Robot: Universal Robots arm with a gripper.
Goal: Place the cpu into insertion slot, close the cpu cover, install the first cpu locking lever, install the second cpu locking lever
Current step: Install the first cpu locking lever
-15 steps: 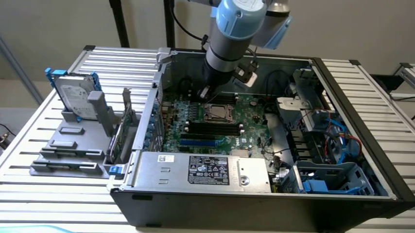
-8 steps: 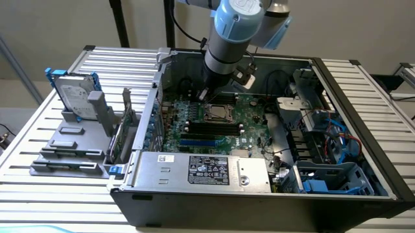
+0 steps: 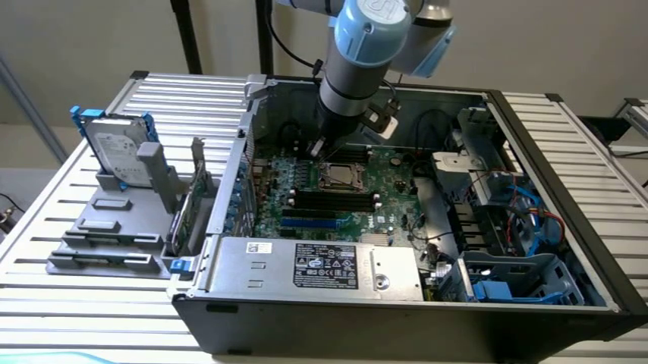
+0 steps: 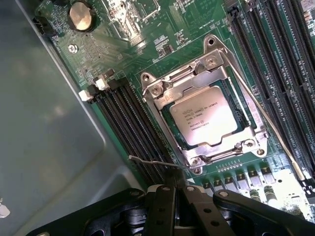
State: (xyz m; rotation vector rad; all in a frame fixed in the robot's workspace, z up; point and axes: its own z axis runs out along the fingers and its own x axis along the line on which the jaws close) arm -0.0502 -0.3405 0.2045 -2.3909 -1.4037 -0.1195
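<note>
The cpu (image 4: 204, 117), a pale silver square with printed text, lies flat in the insertion slot (image 4: 242, 112) on the green board. The silver cpu cover (image 4: 209, 69) is folded down around it, framing the chip. One thin wire locking lever (image 4: 153, 161) sticks out free from the socket corner nearest my fingers. The second wire lever (image 4: 275, 135) runs along the socket's other side, standing off the board. My gripper (image 4: 178, 204) hovers just off that corner, its black fingers together and empty. In the exterior view the gripper (image 3: 322, 149) hangs over the socket (image 3: 341, 176) inside the case.
Long black memory slots (image 4: 125, 115) flank the socket on both sides. A coin battery (image 4: 80, 15) sits on the board. The grey case wall (image 4: 44, 128) is close beside the gripper. A power supply (image 3: 314, 265), drive cage (image 3: 517, 277) and a hard drive (image 3: 114, 148) outside the case.
</note>
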